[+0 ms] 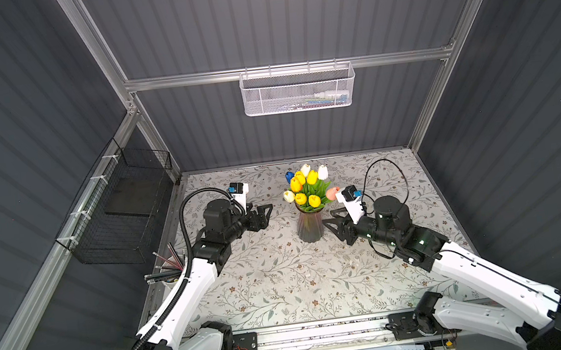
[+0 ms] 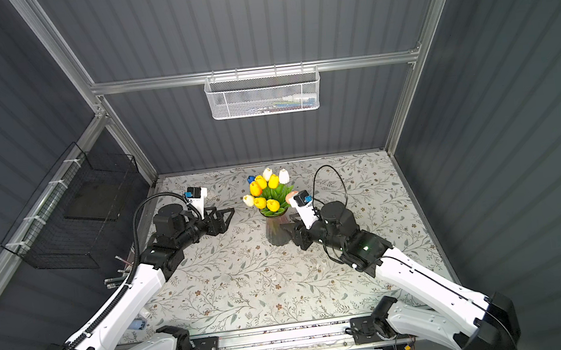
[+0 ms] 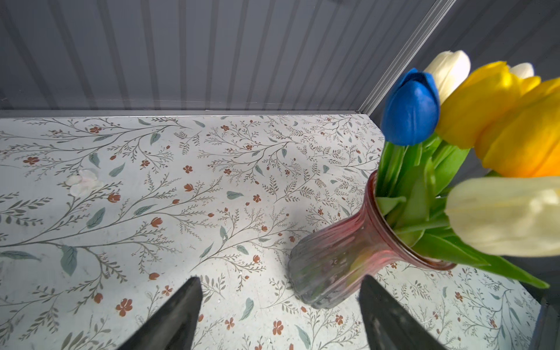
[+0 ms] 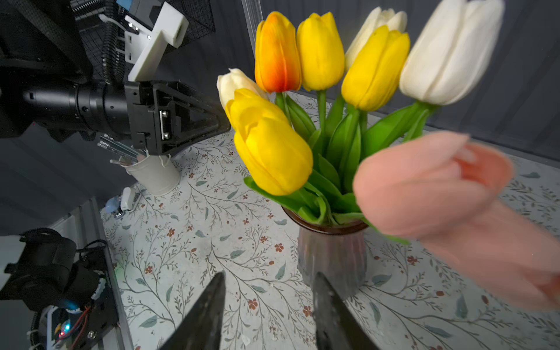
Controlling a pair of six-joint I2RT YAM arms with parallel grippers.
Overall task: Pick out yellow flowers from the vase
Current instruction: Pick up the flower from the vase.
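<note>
Tulips point(image 4: 424, 188) in pink and white crowd yellow flowers point(image 4: 272, 151); left fingers point(image 3: 181, 315) and right fingers point(image 4: 209, 312) stand part-open, empty.

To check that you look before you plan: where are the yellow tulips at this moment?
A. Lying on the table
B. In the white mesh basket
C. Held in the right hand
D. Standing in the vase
D: the yellow flowers all stand with their stems in the vase, while the left hand and the right hand are open and hold nothing.
</note>
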